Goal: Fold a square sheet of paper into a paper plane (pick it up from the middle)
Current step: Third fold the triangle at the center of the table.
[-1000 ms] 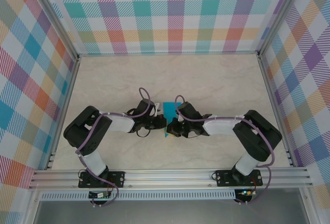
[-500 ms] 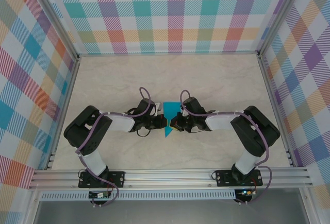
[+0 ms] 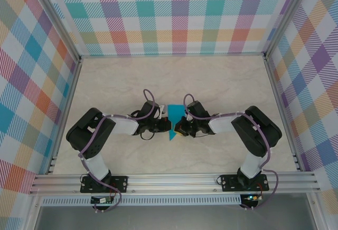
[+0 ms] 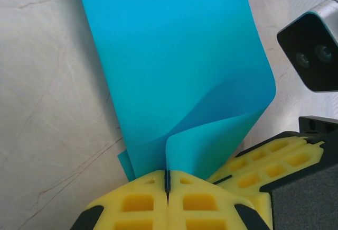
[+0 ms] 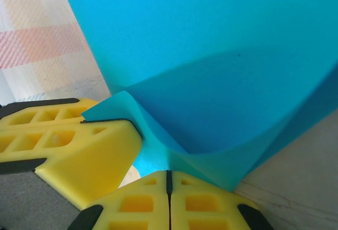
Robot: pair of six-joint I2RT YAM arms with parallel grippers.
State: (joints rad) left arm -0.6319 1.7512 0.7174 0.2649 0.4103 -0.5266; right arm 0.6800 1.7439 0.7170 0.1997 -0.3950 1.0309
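Observation:
The square sheet of paper (image 3: 172,134), teal-blue, is held up between both grippers at mid-table. In the left wrist view the sheet (image 4: 174,61) curls over on its right side, and my left gripper (image 4: 167,180) is shut on its near edge. My right gripper (image 5: 169,176) is shut on a folded corner of the sheet (image 5: 211,39), with the left gripper's yellow fingers (image 5: 79,145) touching the paper beside it. From above, the left gripper (image 3: 163,126) and right gripper (image 3: 179,126) face each other across the sheet. The paper plane is out of view.
The pale marble table (image 3: 222,82) is boxed in by checked walls at the back (image 3: 174,13) and both sides. An aluminium rail (image 3: 174,180) runs along the near edge by the arm bases. The right wrist camera (image 4: 314,50) hangs close to the sheet.
The right arm's elbow has swung left and its gripper has shifted slightly toward the back along the sheet. The left arm has stayed put, still pinching the paper.

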